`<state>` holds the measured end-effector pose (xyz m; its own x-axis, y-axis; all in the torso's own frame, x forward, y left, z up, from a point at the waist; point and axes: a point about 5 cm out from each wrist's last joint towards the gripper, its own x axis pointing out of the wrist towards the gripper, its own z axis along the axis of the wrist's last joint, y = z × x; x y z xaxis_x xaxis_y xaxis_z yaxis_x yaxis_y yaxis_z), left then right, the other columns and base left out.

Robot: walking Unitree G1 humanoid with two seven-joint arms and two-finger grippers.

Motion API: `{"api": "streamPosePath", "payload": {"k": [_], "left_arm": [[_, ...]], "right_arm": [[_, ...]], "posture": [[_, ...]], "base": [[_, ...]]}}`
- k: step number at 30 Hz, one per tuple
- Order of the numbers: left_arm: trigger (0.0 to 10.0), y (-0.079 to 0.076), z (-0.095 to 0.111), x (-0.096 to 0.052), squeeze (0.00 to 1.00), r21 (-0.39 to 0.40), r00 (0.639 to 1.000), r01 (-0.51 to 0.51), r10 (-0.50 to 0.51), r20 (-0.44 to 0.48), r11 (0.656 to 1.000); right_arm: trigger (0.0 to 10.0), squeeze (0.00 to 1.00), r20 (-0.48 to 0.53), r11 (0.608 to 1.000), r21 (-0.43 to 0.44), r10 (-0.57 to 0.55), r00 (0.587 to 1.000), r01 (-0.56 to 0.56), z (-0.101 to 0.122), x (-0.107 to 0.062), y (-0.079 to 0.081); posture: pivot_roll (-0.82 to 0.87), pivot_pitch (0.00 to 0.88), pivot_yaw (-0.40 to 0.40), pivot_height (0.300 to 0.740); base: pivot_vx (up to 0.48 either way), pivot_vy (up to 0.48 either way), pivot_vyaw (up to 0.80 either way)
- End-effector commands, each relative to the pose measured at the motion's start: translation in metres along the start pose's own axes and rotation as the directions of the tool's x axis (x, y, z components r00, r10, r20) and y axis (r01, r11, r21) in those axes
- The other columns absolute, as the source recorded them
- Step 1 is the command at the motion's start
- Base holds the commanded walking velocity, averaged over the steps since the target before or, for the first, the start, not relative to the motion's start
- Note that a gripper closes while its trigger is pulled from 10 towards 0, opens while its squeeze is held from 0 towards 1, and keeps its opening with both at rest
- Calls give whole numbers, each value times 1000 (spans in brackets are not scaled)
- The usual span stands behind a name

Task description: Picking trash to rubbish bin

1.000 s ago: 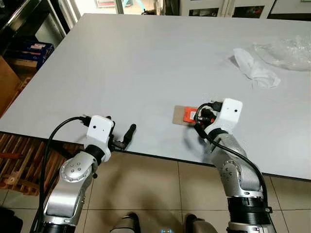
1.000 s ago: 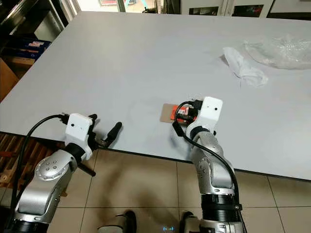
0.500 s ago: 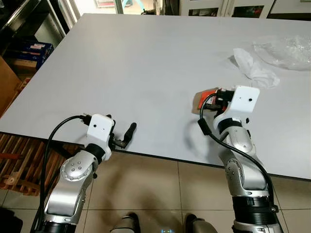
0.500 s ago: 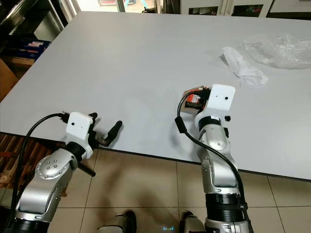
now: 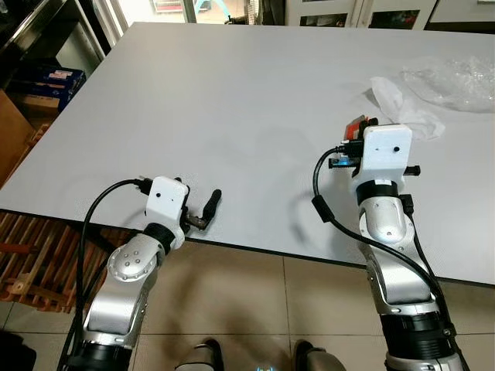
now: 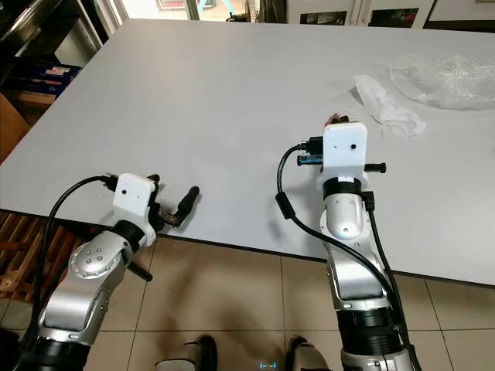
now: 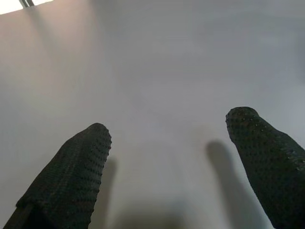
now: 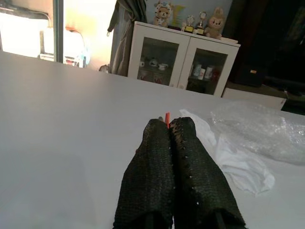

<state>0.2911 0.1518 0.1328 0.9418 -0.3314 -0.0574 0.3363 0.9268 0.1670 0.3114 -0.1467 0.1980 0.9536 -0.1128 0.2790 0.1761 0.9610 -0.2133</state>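
My right gripper is raised above the grey table, shut on a flat orange and brown card wrapper. Only a thin red edge of the wrapper shows between the fingertips in the right wrist view. A crumpled white tissue lies on the table just beyond the gripper. Further right lies a clear plastic bag. My left gripper is open, low over the table's near edge, with nothing between its fingers.
A white glass-door cabinet stands beyond the table's far edge. Blue boxes on a shelf and wooden slats sit to the left below the table. Tiled floor lies under the near edge.
My right gripper lifted the card wrapper off the table and carried it up and to the right, towards the tissue. The left arm shifted slightly.
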Motion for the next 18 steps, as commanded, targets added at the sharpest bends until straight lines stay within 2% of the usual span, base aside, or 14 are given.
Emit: {"api": "streamPosePath", "payload": {"k": [1,4,5,6,7,8,9,10,18], "left_arm": [[10000,0,-2,0,0,5,1000,-9,9,-4,1000],[10000,-3,-2,4,0,-2,1000,-6,6,3,1000],[10000,-4,-2,6,0,-5,1000,-6,6,7,1000],[10000,-5,-2,7,0,-7,1000,-6,6,10,1000],[10000,-6,-2,8,0,-9,1000,-6,6,13,1000],[10000,-6,-2,9,0,-10,1000,-9,9,16,1000],[10000,-7,-2,9,0,-11,1000,-10,10,19,1000],[10000,-7,-2,10,0,-17,999,-18,19,28,1000],[10000,-7,12,23,0,-65,994,-57,63,92,996]], "right_arm": [[0,0,34,1000,-9,-11,999,11,5,-2,-2],[0,0,39,1000,-15,-17,999,18,6,-4,-4],[2000,0,32,1000,2,-22,999,22,5,-5,-4],[6745,0,28,1000,10,-25,999,25,4,-5,-5],[6745,0,28,1000,17,-27,999,27,4,-6,-5],[9176,0,29,999,20,-27,999,26,4,-6,-6],[9176,0,30,999,22,-26,999,26,5,-6,-6],[10000,0,30,999,21,-27,999,27,4,-7,-6],[10000,0,27,999,12,-39,999,38,4,-14,-15]], "posture": [[47,176,74,740],[33,167,71,740],[29,164,70,740],[21,159,68,740],[21,159,68,740],[17,155,66,740],[17,155,66,740],[-1,141,60,740],[-36,116,50,740]], "base": [[0,0,0],[0,0,0],[0,0,0],[0,0,0],[0,0,0],[0,0,0],[0,0,0],[0,0,0],[0,0,0]]}}
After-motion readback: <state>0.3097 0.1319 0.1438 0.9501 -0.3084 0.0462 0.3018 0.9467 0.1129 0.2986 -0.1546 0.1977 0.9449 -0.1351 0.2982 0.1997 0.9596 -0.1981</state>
